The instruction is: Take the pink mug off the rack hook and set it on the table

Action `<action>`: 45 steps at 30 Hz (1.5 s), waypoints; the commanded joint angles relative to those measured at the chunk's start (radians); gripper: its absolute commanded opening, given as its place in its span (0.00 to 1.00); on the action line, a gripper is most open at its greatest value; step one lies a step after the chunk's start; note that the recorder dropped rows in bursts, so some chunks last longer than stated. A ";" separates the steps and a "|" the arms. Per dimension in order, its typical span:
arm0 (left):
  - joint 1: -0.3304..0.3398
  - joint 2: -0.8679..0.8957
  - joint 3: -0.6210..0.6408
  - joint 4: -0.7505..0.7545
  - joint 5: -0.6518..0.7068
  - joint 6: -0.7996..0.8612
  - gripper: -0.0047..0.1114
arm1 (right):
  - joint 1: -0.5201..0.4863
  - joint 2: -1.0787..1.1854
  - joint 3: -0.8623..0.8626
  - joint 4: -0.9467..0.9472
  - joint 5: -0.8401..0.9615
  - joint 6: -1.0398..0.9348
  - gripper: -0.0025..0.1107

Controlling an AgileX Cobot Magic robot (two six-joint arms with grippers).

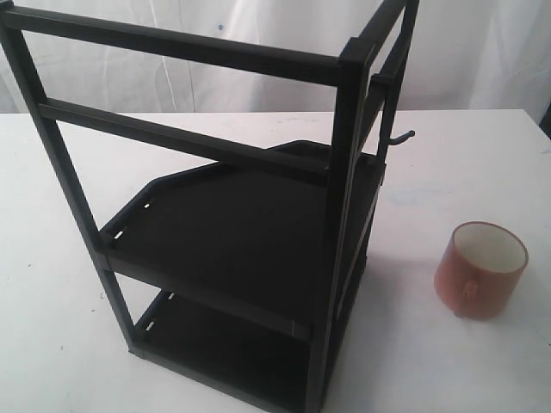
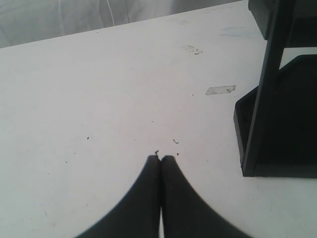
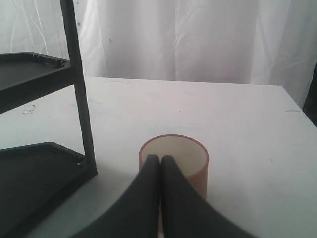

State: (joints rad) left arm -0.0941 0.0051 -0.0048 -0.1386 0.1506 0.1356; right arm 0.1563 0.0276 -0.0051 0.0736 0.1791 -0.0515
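The pink mug stands upright on the white table, to the right of the rack, open end up and handle towards the front. The rack hook sticks out bare from the rack's right upright. Neither gripper shows in the exterior view. My right gripper is shut with nothing between its fingers; it sits back from the pink mug, whose rim shows just beyond the fingertips. My left gripper is shut and empty over the bare table.
The rack's lower tray and an upright post stand close beside the left gripper. In the right wrist view the rack post and trays lie beside the mug. A white curtain hangs behind the table's far edge.
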 commanded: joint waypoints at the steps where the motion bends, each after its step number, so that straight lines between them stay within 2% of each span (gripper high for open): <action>1: 0.002 -0.005 0.005 -0.006 -0.001 -0.002 0.04 | -0.008 -0.005 0.005 0.001 -0.004 0.005 0.02; 45: 0.002 -0.005 0.005 -0.006 -0.001 -0.002 0.04 | -0.008 -0.005 0.005 0.003 -0.004 0.034 0.02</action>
State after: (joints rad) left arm -0.0941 0.0051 -0.0048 -0.1386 0.1506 0.1356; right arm 0.1563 0.0276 -0.0051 0.0736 0.1791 -0.0201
